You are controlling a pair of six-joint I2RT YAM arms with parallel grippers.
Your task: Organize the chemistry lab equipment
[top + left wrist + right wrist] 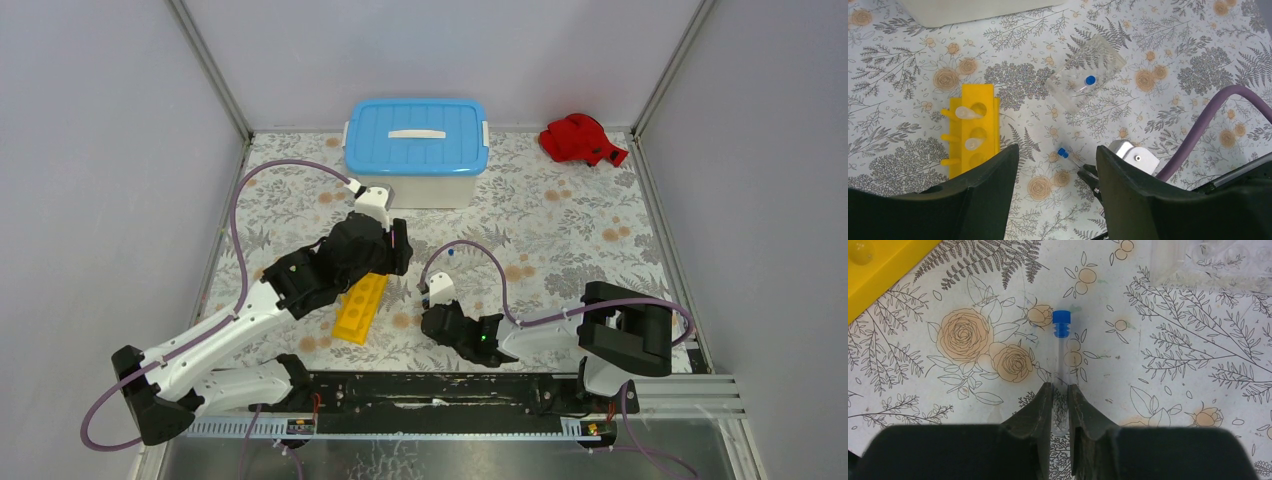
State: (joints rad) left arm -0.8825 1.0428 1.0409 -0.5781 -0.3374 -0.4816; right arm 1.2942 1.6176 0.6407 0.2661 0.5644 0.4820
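Top cam sits high above the near edge of the desk [560,215], angled down toward the far edge, whole top in frame; left wrist cam hangs a fair way up over the middle, looking down; right wrist cam is super close, almost skimming the surface; all three catch the yellow rack [361,306]; both wrist views share the blue-capped tube [1061,340].

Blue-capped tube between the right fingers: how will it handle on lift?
Blue-capped tube looks small, thin and clear, so probably very light. Round and smooth: likely to roll if released, maybe slip. Right gripper pinches only its tail end, so it may pivot, cap drooping.
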